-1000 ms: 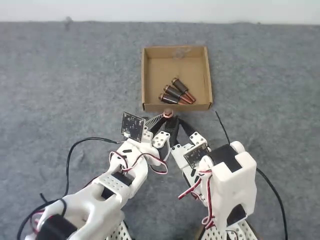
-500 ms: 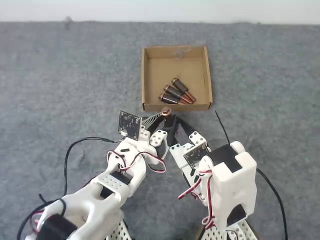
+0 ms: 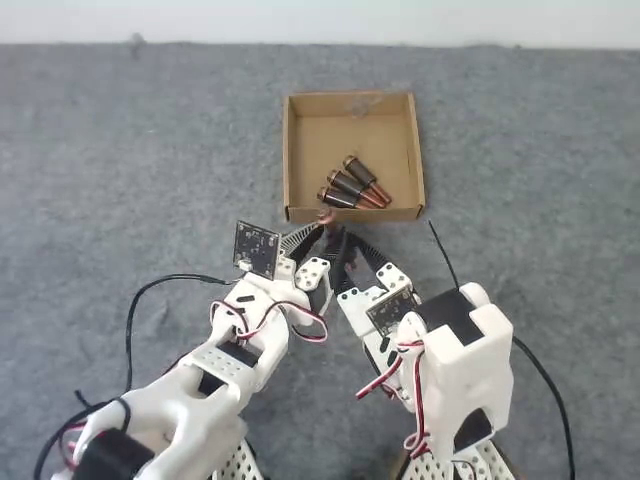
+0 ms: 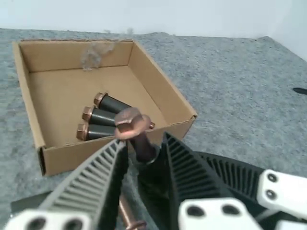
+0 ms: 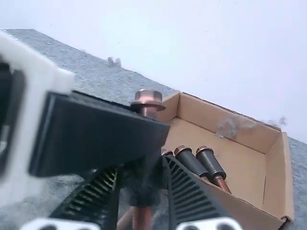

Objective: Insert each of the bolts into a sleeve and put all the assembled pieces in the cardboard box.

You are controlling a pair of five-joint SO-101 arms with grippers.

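A copper bolt (image 3: 326, 218) stands upright in a dark sleeve (image 4: 144, 149), just in front of the cardboard box (image 3: 352, 212). My left gripper (image 4: 141, 139) is part open around this sleeved bolt below the bolt head (image 4: 130, 122). My right gripper (image 5: 140, 165) is shut on the same sleeve (image 5: 143, 184) lower down, and the bolt's copper shaft (image 5: 141, 218) pokes out beneath. In the high view both grippers, left (image 3: 318, 233) and right (image 3: 345, 252), meet at the box's front wall. Three assembled pieces (image 3: 352, 184) lie side by side inside the box (image 4: 158, 91).
Grey carpet (image 3: 140, 160) covers the table all around the box. A black cable (image 3: 150, 300) loops beside the left arm and another (image 3: 440, 250) runs by the right arm. A white wall (image 3: 320, 20) edges the far side.
The left gripper and the bolt have shifted slightly forward and to the left, closer to the box's front wall. The right arm has barely moved.
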